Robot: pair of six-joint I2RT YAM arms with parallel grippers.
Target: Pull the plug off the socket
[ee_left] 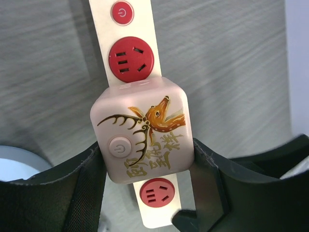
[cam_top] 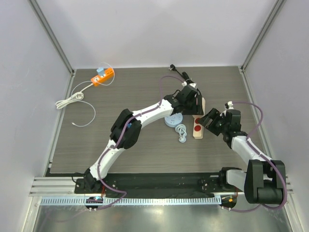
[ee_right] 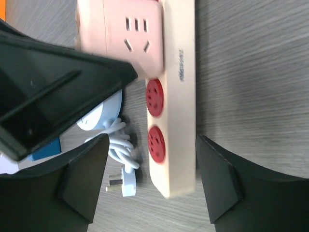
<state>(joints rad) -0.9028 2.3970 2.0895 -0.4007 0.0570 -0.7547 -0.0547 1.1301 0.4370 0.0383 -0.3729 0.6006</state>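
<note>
As we look down from above, a grey wood-grain table sits between plain white walls framed by metal posts, and a beige power strip lies near its middle. Just left of the strip are a round pale blue hub and a coiled white cable. Well to the strip's far left is an orange socket block.

We see the left arm stretched from its base, elbow bent, to the strip's far end. There the left gripper is clamped on the pink cube plug, which is seated on the strip. The right arm is folded close. The right gripper has its fingers apart, straddling the strip's near end.
</note>
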